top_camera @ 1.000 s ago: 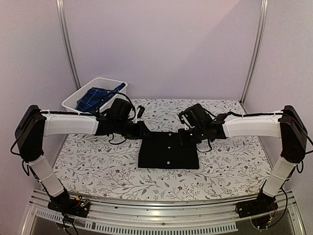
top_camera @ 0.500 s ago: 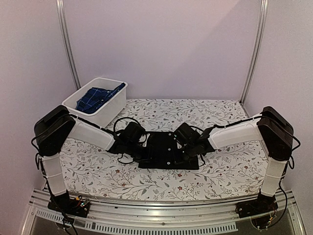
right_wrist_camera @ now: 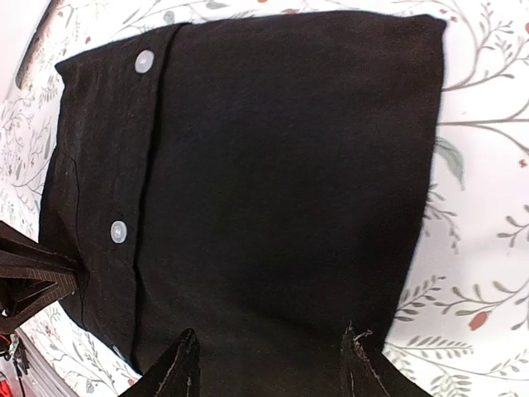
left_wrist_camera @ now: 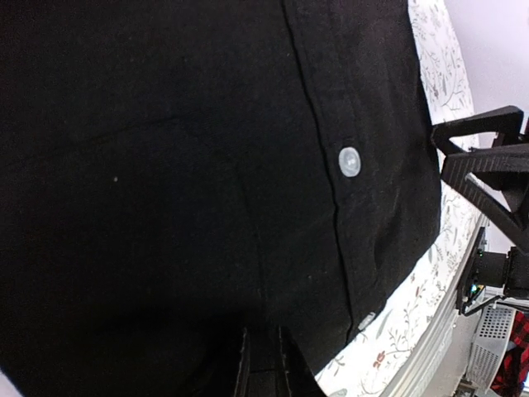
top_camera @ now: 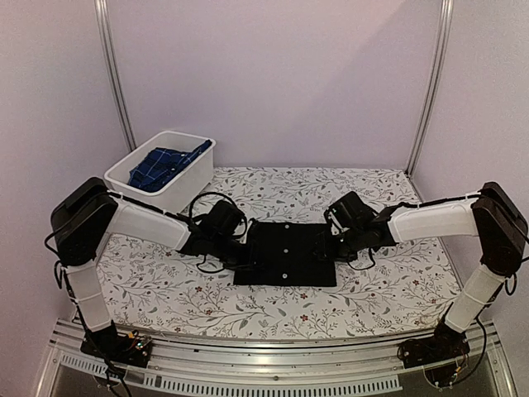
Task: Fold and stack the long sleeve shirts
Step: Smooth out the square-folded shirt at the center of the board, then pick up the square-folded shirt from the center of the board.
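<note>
Seen from above, the black shirt (top_camera: 285,255) lies folded at the centre of the table (top_camera: 388,289). The left gripper (top_camera: 241,252) is at its left edge and the right gripper (top_camera: 329,246) at its right edge. The plaid shirt (top_camera: 161,165) sits in the white tub (top_camera: 192,169) at upper left.

In the left wrist view, black cloth fills the frame. At the bottom edge we see the claw's fingers (left_wrist_camera: 244,368) narrow, nearly together.

In the right wrist view, the claw stands wide, with the shirt's cloth between its fingers (right_wrist_camera: 178,368).

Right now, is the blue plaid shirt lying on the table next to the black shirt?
No, the blue plaid shirt sits inside the white tub, away from the folded black shirt.
</note>
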You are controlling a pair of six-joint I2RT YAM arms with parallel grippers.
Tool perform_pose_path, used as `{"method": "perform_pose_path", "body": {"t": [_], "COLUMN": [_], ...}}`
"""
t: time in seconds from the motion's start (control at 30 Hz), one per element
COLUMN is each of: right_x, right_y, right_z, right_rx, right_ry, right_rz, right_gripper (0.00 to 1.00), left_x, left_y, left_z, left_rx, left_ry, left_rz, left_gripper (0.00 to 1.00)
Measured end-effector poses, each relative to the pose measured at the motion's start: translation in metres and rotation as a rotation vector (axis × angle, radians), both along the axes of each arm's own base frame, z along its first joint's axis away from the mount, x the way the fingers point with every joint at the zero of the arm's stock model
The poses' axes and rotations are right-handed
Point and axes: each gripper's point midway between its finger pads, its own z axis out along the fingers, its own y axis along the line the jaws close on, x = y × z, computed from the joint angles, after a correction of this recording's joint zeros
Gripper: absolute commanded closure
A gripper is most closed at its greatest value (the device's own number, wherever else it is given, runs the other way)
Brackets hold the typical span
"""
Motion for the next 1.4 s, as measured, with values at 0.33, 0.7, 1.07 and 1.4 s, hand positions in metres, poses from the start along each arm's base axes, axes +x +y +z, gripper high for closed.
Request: {"method": "perform_pose_path", "body": {"t": [0.33, 0.7, 1.07, 1.4], "right_x": [0.003, 0.008, 0.010, 0.019], "right_y": [-0.031, -0.042, -0.041, -0.028], "right_z": [-0.008, -0.013, -0.021, -0.029], "right_rx": [0.105, 0.189, 0.193, 0.168], "right_ry": [0.072, 0.095, 0.103, 0.087], "right_rz": [-0.040, -0.068, -0.081, -0.082], "right_gripper": [0.40, 0.41, 0.48, 0.66], "left_x": [0.011, 0.039, 0.048, 0.048], "left_y": [-0.010, -0.048, -0.066, -0.068], "left_z": [0.022, 0.047, -0.008, -0.007], "left_rx": [-0.005, -0.075, -0.024, -0.030], "left_ry": [-0.035, -0.088, -0.022, -0.023], "left_rz": [-0.018, -0.051, -0.071, -0.073], "left_gripper": [0.88, 0.87, 0.88, 0.88]}}
